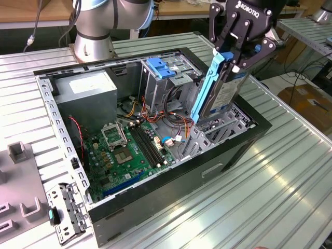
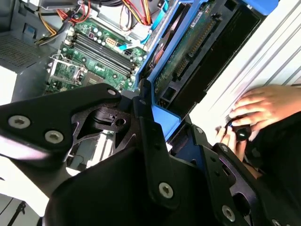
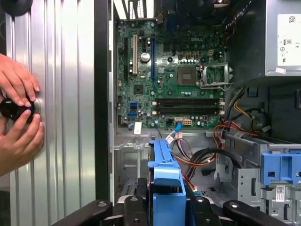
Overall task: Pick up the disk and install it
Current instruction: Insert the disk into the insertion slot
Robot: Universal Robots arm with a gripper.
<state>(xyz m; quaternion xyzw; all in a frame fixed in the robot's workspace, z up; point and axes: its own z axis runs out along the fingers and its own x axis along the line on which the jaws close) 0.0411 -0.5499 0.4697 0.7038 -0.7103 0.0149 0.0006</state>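
My black gripper is shut on the disk, a silver drive with blue side rails. It holds the disk steeply tilted over the open computer case, with the disk's lower end above the drive bay at the exterior view's right. In the second wrist view the disk shows its green circuit-board underside, with the gripper clamped on its near end. The first wrist view looks along the disk's blue rail, which sits between the gripper fingers.
Inside the case lie a green motherboard, a grey power supply box, loose cables and a drive cage with a blue latch. A person's hands hold a black knob on the ribbed table beside the case. Grey fixtures stand at the exterior view's left.
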